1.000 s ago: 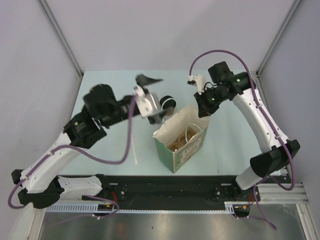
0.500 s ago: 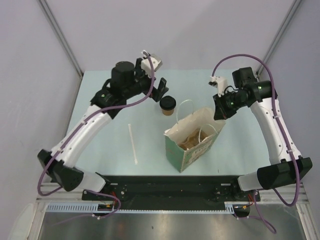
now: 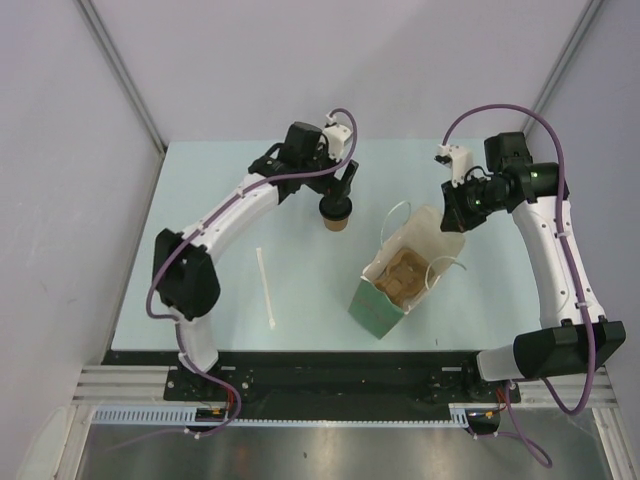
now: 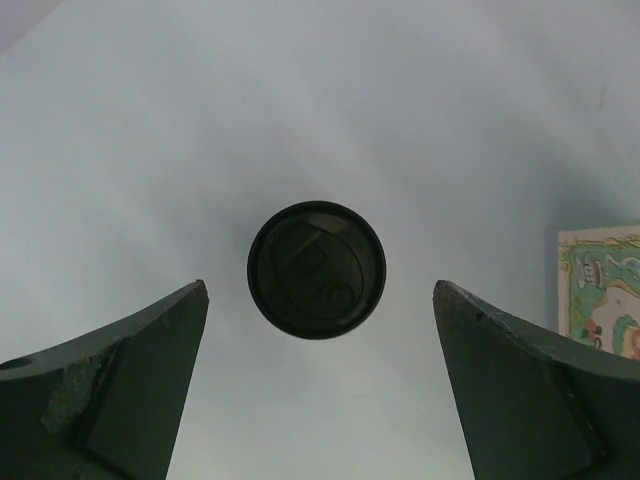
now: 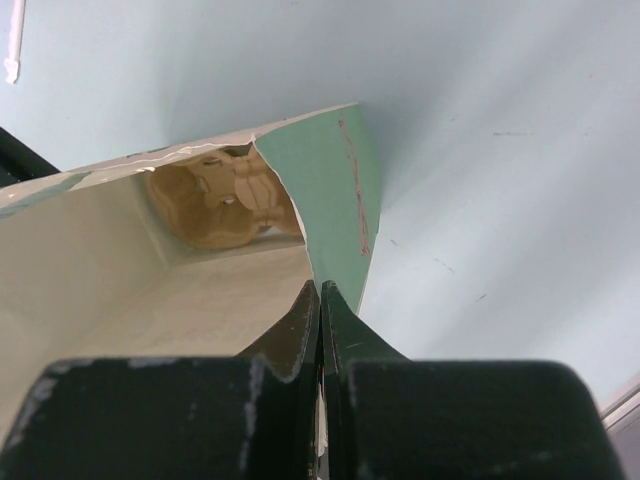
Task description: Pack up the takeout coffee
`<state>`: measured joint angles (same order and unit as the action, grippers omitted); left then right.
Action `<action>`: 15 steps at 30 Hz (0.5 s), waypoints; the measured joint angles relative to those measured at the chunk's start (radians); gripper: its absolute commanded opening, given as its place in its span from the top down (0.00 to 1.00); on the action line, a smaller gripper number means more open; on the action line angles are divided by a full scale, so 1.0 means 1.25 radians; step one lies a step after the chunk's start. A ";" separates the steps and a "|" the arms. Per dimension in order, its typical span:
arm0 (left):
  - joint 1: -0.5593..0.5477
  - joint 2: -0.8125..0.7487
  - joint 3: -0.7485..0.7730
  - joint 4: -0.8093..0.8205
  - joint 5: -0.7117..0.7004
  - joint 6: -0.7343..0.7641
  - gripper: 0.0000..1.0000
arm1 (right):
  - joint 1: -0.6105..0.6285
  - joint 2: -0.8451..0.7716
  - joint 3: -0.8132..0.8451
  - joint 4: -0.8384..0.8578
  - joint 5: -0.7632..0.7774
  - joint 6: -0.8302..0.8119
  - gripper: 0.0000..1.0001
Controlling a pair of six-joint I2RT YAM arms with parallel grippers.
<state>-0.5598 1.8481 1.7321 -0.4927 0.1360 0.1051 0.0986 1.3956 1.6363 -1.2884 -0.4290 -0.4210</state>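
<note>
The takeout coffee stands upright at the table's back middle, a kraft cup with a black lid. My left gripper hangs directly over it, pointing down and open. In the left wrist view my left gripper has both fingers wide of the lid and above it, touching nothing. My right gripper is shut on the far rim of the green paper bag, which leans open toward the left. In the right wrist view my right gripper pinches the bag's edge.
A brown pulp cup carrier lies inside the bag, also visible as the carrier in the right wrist view. A white stir stick lies on the table left of the bag. The bag's white handles stick up.
My left arm has swung right and stretched out until its open gripper sits over the coffee. My right gripper has drawn the bag to the right and tilted it.
</note>
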 measured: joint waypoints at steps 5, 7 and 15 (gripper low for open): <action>0.001 0.109 0.087 -0.046 0.005 -0.002 0.01 | 0.005 -0.001 -0.005 0.003 0.005 0.001 1.00; 0.001 0.140 0.113 -0.064 0.005 -0.002 0.01 | 0.008 -0.001 -0.011 0.006 0.008 0.001 1.00; 0.001 0.189 0.131 -0.093 0.003 -0.001 0.01 | 0.013 -0.002 -0.016 0.015 0.016 0.001 1.00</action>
<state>-0.5587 2.0838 1.8954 -0.6090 0.1398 0.1040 0.1146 1.3933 1.6169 -1.2694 -0.4091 -0.4194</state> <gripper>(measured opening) 0.994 0.009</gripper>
